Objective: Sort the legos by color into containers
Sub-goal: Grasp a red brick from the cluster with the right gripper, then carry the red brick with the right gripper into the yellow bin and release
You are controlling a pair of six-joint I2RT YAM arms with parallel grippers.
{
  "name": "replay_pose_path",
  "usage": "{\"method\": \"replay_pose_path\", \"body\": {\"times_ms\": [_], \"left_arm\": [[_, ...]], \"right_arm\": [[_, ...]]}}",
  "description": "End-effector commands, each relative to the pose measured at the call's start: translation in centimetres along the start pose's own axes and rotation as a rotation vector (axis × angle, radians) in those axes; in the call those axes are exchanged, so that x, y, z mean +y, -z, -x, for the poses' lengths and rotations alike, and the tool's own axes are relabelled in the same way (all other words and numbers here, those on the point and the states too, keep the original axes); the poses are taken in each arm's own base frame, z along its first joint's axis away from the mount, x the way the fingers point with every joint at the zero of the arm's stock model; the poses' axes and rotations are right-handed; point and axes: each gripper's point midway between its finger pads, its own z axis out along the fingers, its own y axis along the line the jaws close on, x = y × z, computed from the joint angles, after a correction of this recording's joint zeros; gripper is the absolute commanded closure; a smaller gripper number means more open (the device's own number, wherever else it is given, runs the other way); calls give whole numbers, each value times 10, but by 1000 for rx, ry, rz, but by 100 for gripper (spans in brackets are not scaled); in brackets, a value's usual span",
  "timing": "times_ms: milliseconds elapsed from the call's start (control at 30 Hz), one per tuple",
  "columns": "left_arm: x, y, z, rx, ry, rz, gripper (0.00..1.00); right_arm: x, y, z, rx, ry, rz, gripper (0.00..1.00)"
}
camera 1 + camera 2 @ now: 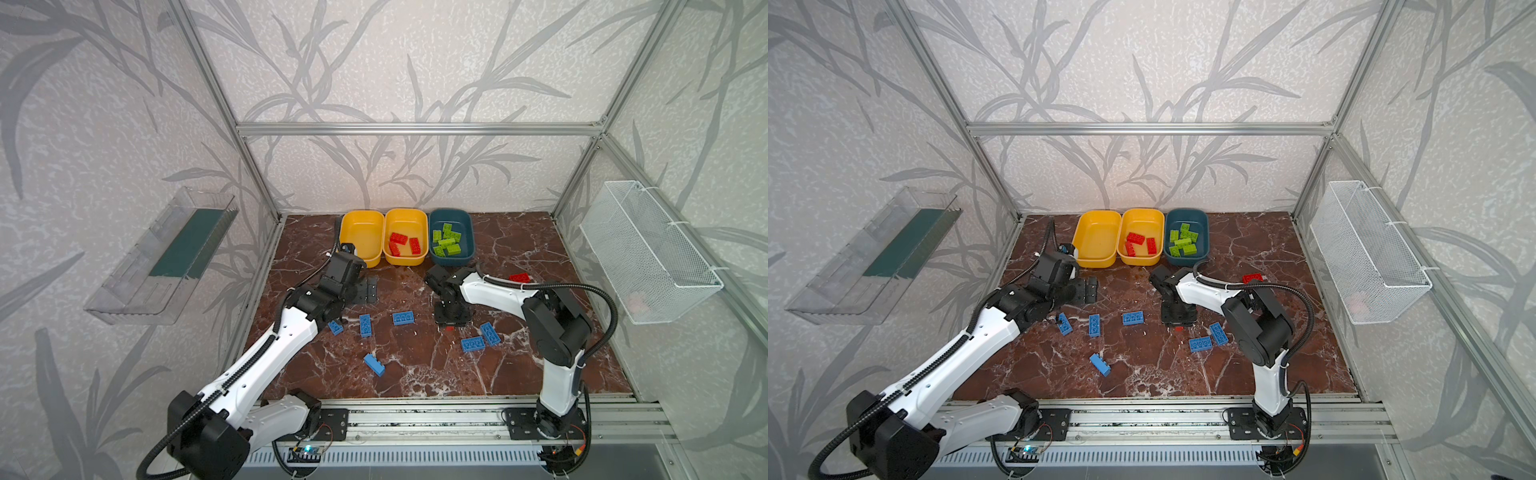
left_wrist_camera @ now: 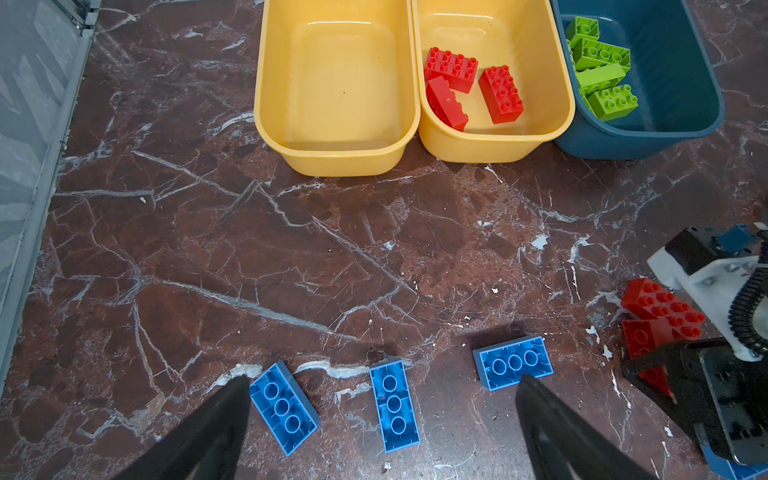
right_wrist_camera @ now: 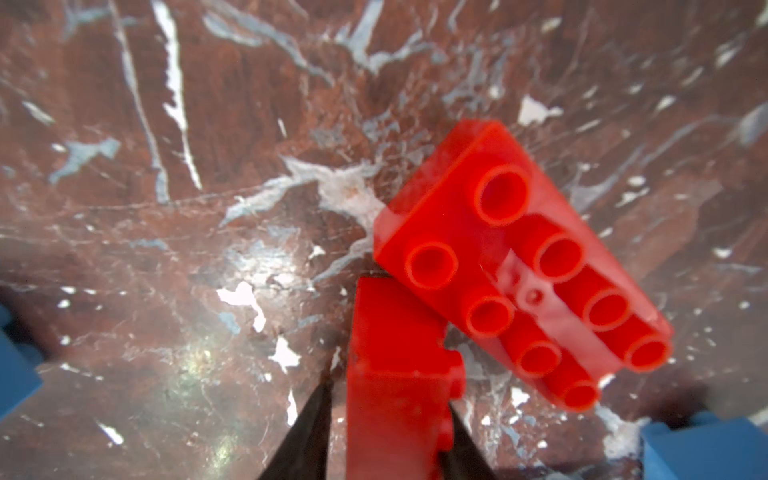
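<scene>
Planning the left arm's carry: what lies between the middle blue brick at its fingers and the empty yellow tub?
Only bare marble tabletop, from blue brick to empty yellow tub; the left wrist view shows it.

Red lego, seemingly mostly hidden from above

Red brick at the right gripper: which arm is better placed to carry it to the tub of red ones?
Right. The right gripper is closing on the red brick, so it only has to lift and carry to the middle yellow tub. The left gripper hangs open over blue bricks, holding nothing.
</scene>
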Motion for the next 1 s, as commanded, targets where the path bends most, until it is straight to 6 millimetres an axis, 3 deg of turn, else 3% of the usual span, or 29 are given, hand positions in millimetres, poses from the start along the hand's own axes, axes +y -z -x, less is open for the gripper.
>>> {"method": "replay_pose_path", "body": {"times_ms": [0, 200, 300, 500, 733, 967], "left_arm": [[-2, 4, 13, -28, -13, -14, 1], [1, 2, 12, -22, -11, -7, 1], [4, 4, 13, -24, -4, 3, 1], [11, 10, 14, -33, 12, 16, 1], [22, 12, 10, -41, 42, 57, 1], [32, 25, 8, -53, 103, 82, 1]], "right_arm": [[-10, -3, -2, 26, -8, -66, 67], [-4, 8, 8, 8, 3, -66, 84], [2, 21, 18, -25, 1, -47, 85], [41, 57, 51, -107, 39, 85, 86], [86, 99, 120, -254, 130, 199, 86], [108, 105, 196, -317, 102, 323, 86]]}}
